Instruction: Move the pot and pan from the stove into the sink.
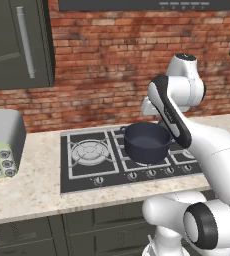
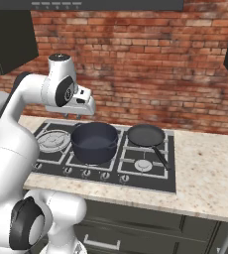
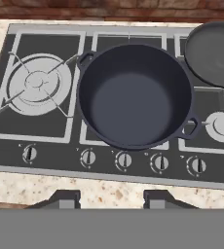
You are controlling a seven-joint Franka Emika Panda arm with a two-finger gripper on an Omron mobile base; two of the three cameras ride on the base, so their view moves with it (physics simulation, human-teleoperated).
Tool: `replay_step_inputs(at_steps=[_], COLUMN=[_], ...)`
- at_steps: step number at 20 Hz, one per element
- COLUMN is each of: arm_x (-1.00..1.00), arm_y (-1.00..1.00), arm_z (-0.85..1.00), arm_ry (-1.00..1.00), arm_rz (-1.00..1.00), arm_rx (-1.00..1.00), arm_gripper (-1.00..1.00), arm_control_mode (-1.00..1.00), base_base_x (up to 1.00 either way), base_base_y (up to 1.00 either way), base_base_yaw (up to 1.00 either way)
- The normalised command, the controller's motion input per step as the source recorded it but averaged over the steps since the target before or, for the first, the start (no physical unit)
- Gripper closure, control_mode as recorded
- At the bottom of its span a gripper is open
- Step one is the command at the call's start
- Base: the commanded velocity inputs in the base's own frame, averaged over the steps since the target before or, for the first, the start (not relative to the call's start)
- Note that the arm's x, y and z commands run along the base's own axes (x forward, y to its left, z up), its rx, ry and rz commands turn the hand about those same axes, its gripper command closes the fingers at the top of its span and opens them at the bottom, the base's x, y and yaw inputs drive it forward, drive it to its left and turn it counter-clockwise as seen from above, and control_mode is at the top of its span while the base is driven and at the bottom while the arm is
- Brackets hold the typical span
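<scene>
The tool [image 3: 112, 197], fingers parted and empty, hangs above the stove [image 3: 46, 133], the pot [image 3: 135, 95] directly beyond its fingertips, right of centre in the hand view.

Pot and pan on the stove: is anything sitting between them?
Nothing does. In the right base view the pot and the pan stand side by side, with just a bare strip of stove grate between them.

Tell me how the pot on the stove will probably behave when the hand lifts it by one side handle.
The pot looks rigid and thick-walled, so probably heavy. It is empty, so nothing should spill. Held by one small loop handle, it may tilt away from the hand.
</scene>
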Motion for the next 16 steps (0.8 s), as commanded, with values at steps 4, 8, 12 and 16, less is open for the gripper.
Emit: replay_step_inputs(at_steps=[4,8,12,16], arm_x=[0.01,0.00,0.00,-0.01], arm_y=[0.00,0.00,0.00,-0.10], arm_z=[0.00,0.00,0.00,-0.05], arm_ry=[0.01,0.00,0.00,0.00], arm_rz=[0.00,0.00,0.00,-0.10], arm_rx=[0.00,0.00,0.00,0.01], arm_gripper=[-1.00,-1.00,-1.00,-1.00], arm_control_mode=[-1.00,-1.00,-1.00,-1.00], base_base_x=[0.00,0.00,0.00,0.00], base_base_y=[0.00,0.00,0.00,0.00], base_base_yaw=[0.00,0.00,0.00,0.00])
